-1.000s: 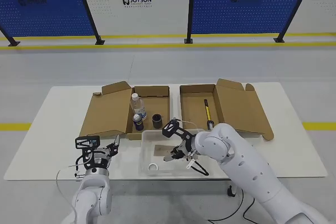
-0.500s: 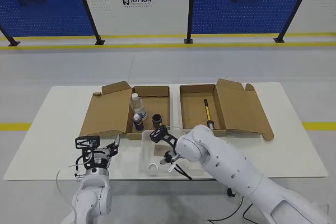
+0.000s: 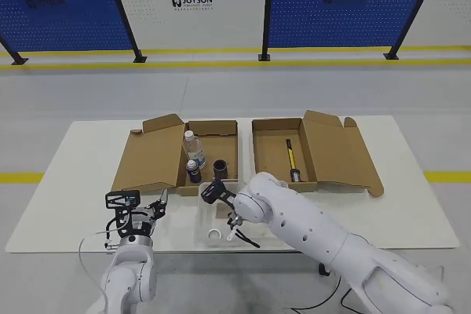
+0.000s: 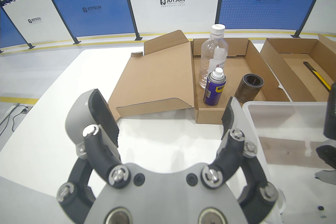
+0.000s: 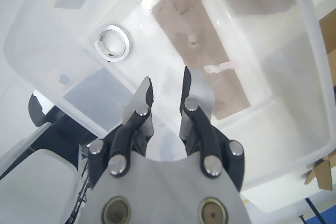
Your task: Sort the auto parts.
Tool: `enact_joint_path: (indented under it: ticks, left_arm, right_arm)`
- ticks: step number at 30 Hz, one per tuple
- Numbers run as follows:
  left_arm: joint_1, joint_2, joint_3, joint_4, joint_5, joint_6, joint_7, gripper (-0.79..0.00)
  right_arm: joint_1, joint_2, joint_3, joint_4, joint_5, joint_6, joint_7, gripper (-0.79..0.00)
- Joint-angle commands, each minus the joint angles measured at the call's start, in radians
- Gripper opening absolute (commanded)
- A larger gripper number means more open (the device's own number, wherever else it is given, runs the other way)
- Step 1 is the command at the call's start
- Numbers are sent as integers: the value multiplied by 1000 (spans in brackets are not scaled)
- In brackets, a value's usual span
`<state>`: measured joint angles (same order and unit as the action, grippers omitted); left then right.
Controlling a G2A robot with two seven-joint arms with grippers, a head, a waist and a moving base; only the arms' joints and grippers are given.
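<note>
clear plastic walls of the bin (image 5: 302, 12) stand on all sides of the right gripper (image 5: 168, 78), which hangs inside it, pointing down at the floor. its fingers are a narrow gap apart with nothing between them. the silver ring (image 5: 113, 43) lies flat on the bin floor near a rounded corner, apart from the fingertips, with bare floor between the two. a brown patch (image 5: 199, 51) shows through the floor, and on it lies a small pale scrap (image 5: 221, 67) too faint to identify.

the left gripper (image 4: 162, 101) is held well above the white table (image 3: 78, 196), near its front edge and beside the bin, jaws spread wide and empty. bare tabletop lies ahead of it up to the folded-out flap of the left cardboard box (image 4: 157, 83).

that box holds a clear bottle (image 4: 214, 57), a blue spray can (image 4: 215, 88) and a dark cylinder (image 4: 249, 87), all upright and close together in the corner nearest the bin. the right cardboard box (image 3: 271, 157) holds a yellow-and-black tool (image 3: 291, 161) lying along its length.

from above, the right arm covers most of the bin, leaving its left wall and the ring in sight. in the left wrist view the bin's far side is cut off at the frame edge.
</note>
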<state>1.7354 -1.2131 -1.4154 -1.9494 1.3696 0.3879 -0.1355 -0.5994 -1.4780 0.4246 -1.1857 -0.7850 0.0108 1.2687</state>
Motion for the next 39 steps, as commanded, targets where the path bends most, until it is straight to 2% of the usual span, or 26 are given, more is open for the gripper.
enact_joint_path:
  ticks: [1,11,26,29,39]
  left_arm:
    - [0,0,0,0,0,0,0,0]
    - [0,0,0,0,0,0,0,0]
    - [0,0,0,0,0,0,0,0]
    - [0,0,0,0,0,0,0,0]
    - [0,0,0,0,0,0,0,0]
  right_arm:
    - [8,-16,-13,29,10,-14,-9,-517]
    - [30,-100,-67,178,67,-106,-82,-496]
    - [52,-189,-102,350,77,-182,-124,-496]
    - [54,-202,-105,373,73,-185,-124,-477]
    - [70,-231,-86,442,67,-128,-108,-502]
